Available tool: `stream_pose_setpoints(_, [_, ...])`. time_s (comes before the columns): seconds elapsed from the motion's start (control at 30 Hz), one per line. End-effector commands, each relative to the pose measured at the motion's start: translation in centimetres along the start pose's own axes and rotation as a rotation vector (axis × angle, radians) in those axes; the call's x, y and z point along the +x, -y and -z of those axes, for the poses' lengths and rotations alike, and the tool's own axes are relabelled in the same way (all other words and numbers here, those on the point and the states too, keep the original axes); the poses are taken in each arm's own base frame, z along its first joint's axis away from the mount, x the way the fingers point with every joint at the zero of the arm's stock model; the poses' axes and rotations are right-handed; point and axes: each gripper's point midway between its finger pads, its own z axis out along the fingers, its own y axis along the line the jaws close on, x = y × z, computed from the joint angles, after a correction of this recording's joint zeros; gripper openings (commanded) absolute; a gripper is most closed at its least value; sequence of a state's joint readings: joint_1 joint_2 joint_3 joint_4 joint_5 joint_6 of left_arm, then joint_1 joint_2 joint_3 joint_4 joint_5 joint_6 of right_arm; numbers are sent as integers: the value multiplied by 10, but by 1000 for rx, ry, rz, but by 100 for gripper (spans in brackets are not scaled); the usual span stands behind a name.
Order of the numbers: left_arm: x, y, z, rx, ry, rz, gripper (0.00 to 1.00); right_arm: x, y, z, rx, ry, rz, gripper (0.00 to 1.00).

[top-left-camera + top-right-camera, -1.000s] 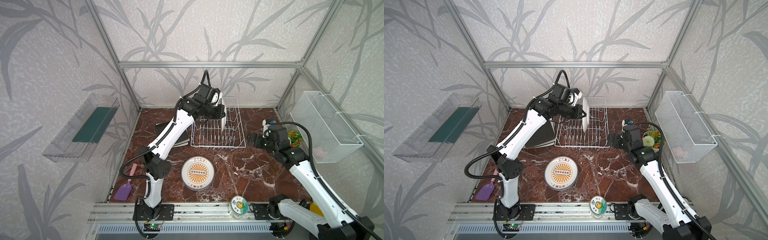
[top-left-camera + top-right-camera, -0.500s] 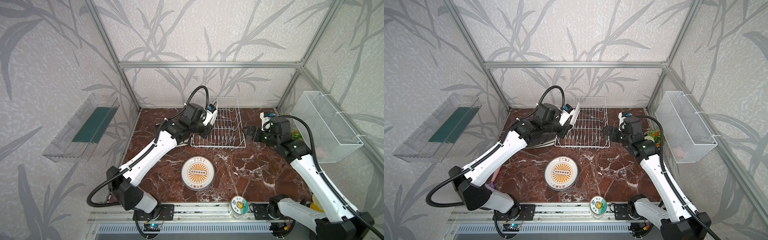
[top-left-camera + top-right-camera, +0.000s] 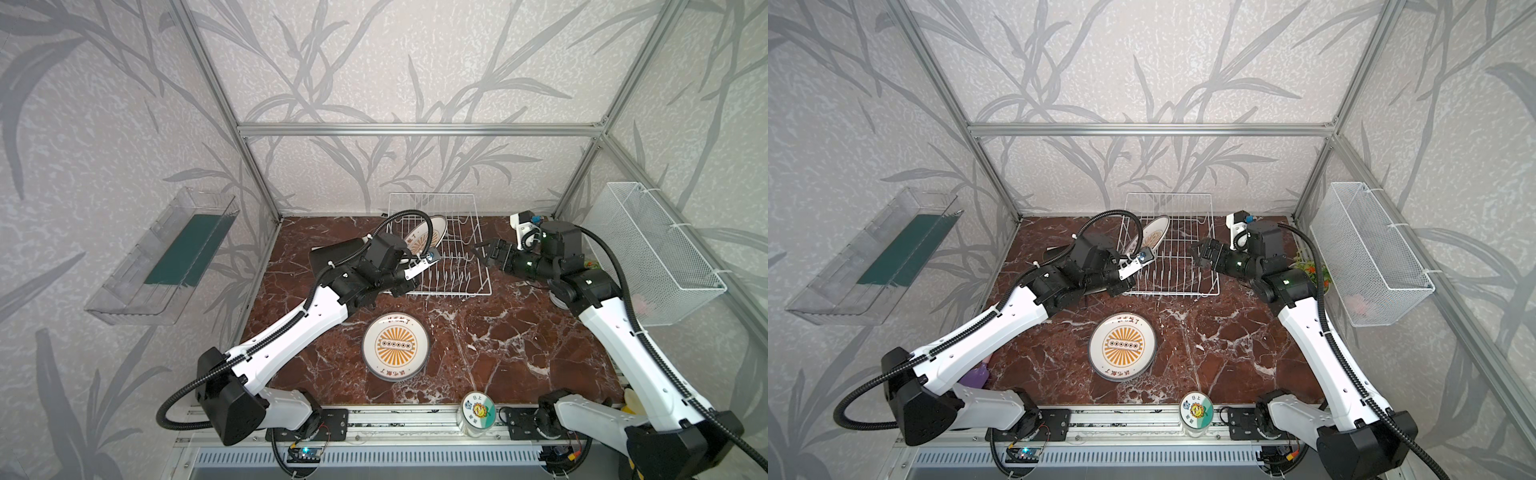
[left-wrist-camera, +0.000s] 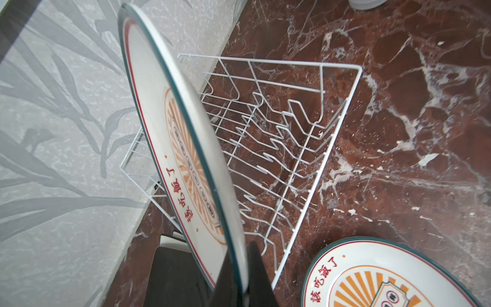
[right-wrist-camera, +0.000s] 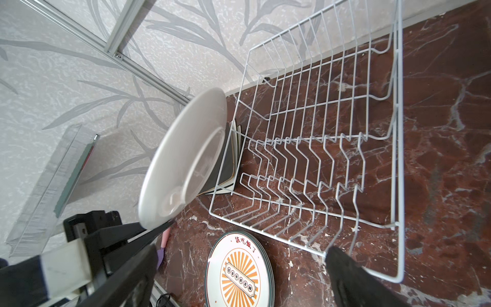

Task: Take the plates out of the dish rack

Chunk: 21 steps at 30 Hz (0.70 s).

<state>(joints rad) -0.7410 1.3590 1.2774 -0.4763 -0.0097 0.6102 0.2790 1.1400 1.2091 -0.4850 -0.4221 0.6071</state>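
Left gripper (image 4: 240, 277) is clamping the rim of a round sunburst plate (image 3: 1152, 237), tilted over the left end of the dish rack (image 3: 457, 266); the other slots are looking empty. I'd be bringing the plate over the rack to the right gripper first, then letting go with the left once the right has closed on it. Right gripper (image 3: 481, 255) is hanging empty, jaws spread wide, just off the rack's right side.

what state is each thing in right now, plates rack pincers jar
left pincer: shut on held round plate
held round plate: gripped by its rim, tilted, out of the slots
dish rack: no plates in it
round plate stack: flat, face up on the table
black square plate: flat atop cream plates, beside the rack
right pincer: open, empty
jar: upright, lid on
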Motion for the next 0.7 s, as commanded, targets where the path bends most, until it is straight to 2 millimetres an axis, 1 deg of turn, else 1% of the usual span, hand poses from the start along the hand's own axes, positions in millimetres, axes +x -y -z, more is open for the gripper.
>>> stream_pose_setpoints(0.0, [-12, -18, 15, -115, 37, -121, 0, -6, -19, 3, -72, 12, -25, 97])
stream_pose_setpoints(0.17, [-10, -10, 10, -126, 23, -202, 0, -1, -24, -9, -90, -21, -37, 97])
stream_pose_setpoints(0.33, [-9, -2, 4, -131, 0, -278, 0, 6, -22, -24, -75, -49, -48, 97])
stream_pose_setpoints(0.43, [-11, 3, 1, -138, -6, -323, 0, 11, -19, -35, -56, -64, -54, 94])
stream_pose_setpoints(0.53, [-11, 6, -1, -151, -11, -363, 0, 15, -14, -45, -32, -86, -81, 88])
stream_pose_setpoints(0.67, [-12, 9, -3, -173, -16, -413, 0, 23, -5, -55, 10, -121, -102, 84])
